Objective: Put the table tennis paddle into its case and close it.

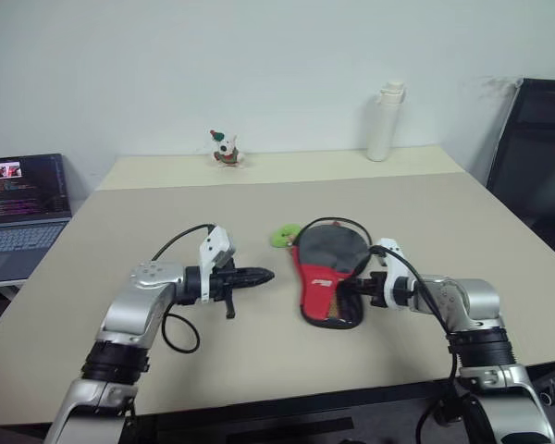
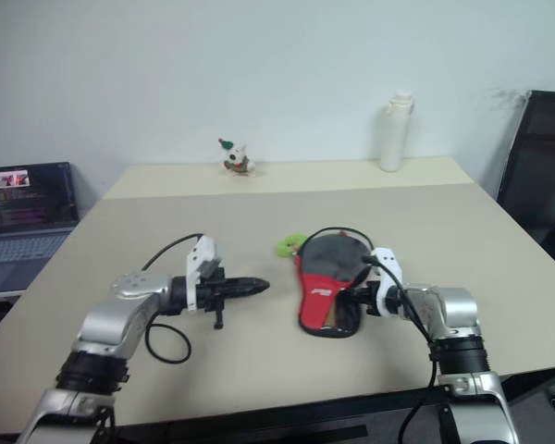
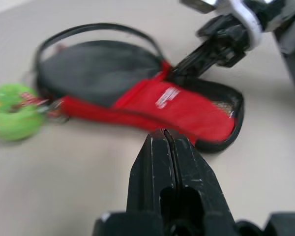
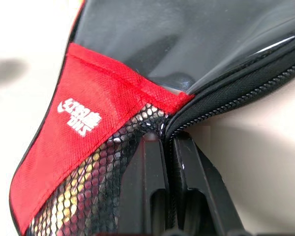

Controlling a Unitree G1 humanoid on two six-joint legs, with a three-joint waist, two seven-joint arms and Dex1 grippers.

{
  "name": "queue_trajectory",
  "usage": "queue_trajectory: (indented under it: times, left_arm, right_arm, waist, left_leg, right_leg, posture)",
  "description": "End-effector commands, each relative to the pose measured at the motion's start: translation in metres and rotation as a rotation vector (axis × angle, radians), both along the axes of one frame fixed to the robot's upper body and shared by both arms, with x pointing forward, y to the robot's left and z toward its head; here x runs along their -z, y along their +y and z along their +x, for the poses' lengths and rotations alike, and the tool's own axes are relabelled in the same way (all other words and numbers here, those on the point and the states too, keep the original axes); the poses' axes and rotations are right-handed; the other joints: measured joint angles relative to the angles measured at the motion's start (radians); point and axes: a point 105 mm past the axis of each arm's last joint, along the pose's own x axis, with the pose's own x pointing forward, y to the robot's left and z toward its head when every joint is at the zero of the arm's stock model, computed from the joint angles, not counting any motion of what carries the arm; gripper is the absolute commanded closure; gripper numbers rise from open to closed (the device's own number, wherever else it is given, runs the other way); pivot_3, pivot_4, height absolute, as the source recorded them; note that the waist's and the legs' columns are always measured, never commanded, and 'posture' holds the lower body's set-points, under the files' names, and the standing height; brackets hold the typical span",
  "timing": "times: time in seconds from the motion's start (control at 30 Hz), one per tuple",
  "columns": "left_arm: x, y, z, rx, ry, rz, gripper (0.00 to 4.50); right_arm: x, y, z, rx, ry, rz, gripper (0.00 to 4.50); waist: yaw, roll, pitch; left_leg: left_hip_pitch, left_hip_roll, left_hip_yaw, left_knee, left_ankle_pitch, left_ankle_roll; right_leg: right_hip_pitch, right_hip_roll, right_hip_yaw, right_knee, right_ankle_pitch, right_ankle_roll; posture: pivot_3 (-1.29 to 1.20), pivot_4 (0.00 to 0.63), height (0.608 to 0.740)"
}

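Fabric and feel: we judge the case [image 1: 326,276] soft, light and floppy, a black pouch with a red panel, white logo and mesh pocket; it will fold unless we pin it by its stiffer zipper rim.
Case position: flat on the beige table [image 1: 259,222], between our 2 arms, its far rim gaping in a loop.
Paddle: we see dark rubber inside the case, and wood-coloured stripes behind the mesh; we judge the table tennis paddle [image 4: 187,39] already in.
Right gripper [image 1: 344,286]: fingers pressed together at the zipper edge near the handle end; we cannot tell whether they pinch the zipper edge.
Left gripper [image 1: 262,275]: fingers together, holding nothing, hovering just beside the case.
Where to hold: rim near the zipper track.
Nearby: green ball charm [image 1: 283,237] at the case's far end.
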Motion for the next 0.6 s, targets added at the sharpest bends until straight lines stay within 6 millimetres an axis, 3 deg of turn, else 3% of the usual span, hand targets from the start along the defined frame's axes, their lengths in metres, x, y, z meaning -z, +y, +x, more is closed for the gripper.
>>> queue_trajectory:
  times: [0.03, 0.2, 0.4, 0.6]
  left_arm:
    - [-0.007, 0.004, -0.02, 0.068, 0.004, 0.007, 4.5]
    - [-0.002, 0.008, -0.034, 0.081, 0.037, 0.025, 4.5]
    - [0.001, 0.006, -0.044, 0.1, 0.065, 0.028, 4.5]
    - [0.002, 0.004, -0.045, 0.115, 0.077, 0.036, 4.5]
  right_arm:
    - [-0.016, 0.026, -0.016, -0.092, -0.039, 0.047, 4.46]
    - [-0.01, 0.041, -0.038, -0.117, -0.016, 0.059, 4.46]
    - [0.004, 0.043, -0.07, -0.116, 0.045, 0.057, 4.46]
    - [0.014, 0.023, -0.081, -0.069, 0.082, 0.021, 4.46]
  waist:
    - [0.002, 0.0, 0.0]
    - [0.013, 0.0, 0.0]
    - [0.019, 0.0, 0.0]
    - [0.023, 0.0, 0.0]
  left_leg:
    - [0.0, 0.0, 0.0, 0.0, 0.0, 0.0]
    - [-0.001, -0.001, 0.0, 0.0, 0.0, 0.0]
    - [-0.001, -0.001, 0.0, 0.0, 0.0, 0.0]
    - [-0.001, -0.001, 0.0, 0.0, 0.0, 0.0]
  right_leg:
    - [0.0, 0.0, 0.0, 0.0, 0.0, 0.0]
    - [0.0, -0.003, -0.001, -0.001, 0.0, 0.0]
    - [0.0, -0.004, -0.001, -0.002, -0.003, 0.004]
    - [0.001, -0.004, -0.001, -0.001, -0.003, 0.005]
  posture:
    - [0.0, 0.15, 0.74]
    - [0.0, 0.15, 0.74]
    - [0.0, 0.15, 0.74]
    - [0.0, 0.15, 0.74]
